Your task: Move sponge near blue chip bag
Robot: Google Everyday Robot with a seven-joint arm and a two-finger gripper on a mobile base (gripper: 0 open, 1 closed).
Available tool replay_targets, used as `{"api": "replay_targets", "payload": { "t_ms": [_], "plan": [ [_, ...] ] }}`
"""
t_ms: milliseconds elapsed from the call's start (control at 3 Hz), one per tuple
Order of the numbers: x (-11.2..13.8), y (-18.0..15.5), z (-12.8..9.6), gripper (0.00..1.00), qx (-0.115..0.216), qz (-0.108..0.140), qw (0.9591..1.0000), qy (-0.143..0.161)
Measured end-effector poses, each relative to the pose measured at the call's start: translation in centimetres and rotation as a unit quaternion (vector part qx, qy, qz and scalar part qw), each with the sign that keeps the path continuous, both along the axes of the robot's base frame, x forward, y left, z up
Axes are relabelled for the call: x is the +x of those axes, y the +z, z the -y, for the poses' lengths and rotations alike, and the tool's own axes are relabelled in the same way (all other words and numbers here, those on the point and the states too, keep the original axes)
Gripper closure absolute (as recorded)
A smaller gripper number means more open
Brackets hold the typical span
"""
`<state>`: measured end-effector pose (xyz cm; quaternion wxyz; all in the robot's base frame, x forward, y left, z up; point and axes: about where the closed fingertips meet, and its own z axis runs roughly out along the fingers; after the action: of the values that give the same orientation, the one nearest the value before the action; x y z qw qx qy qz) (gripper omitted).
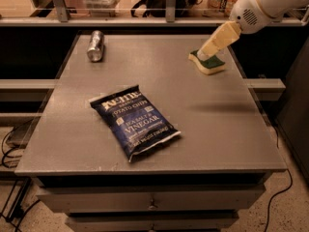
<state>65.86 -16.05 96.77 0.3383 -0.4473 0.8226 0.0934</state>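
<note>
Table: grey tabletop (227, 124) fills most of the frame, with drawers along the bottom edge and shelving across the top.
Sponge: you've got the sponge (211, 65) in the upper right of the frame, close to the table's far right corner. It lies flat, green side up, its long axis running roughly left to right.
Claw: the gripper (204, 54) slants in from the upper right corner, pointing down and to the left, with its tip in line with the sponge's upper-left end. It is well above, not touching.
Claw state: open or closed, it can't be told from this angle. The sponge sits on the table, not lifted.
Bag: the bag (134, 122) lies flat at centre-left, long axis running from upper left to lower right.
Key relation: from the claw, the bag is down and to the left, well apart, with bare table between the two.
Can: the can (95, 46) lies on its side at upper left, well off that line.
Step, as I read it: you're still approaching the grasp, and the carry is not yet begun.
Watch for: a hold on one end only could let the sponge tip or slip.
</note>
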Motion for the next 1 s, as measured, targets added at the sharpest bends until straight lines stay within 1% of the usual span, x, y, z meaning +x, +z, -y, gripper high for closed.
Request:
{"api": "replay_targets", "payload": {
  "t_ms": [333, 667, 1000],
  "plan": [
    [0.8, -1.0, -0.5, 0.0, 0.025, -0.004, 0.9995, -0.017],
    [2.5, -2.4, -1.0, 0.0, 0.062, -0.002, 0.9971, -0.043],
    [4.6, -4.4, -1.1, 0.0, 0.075, -0.005, 0.9947, -0.069]
  ]
}}
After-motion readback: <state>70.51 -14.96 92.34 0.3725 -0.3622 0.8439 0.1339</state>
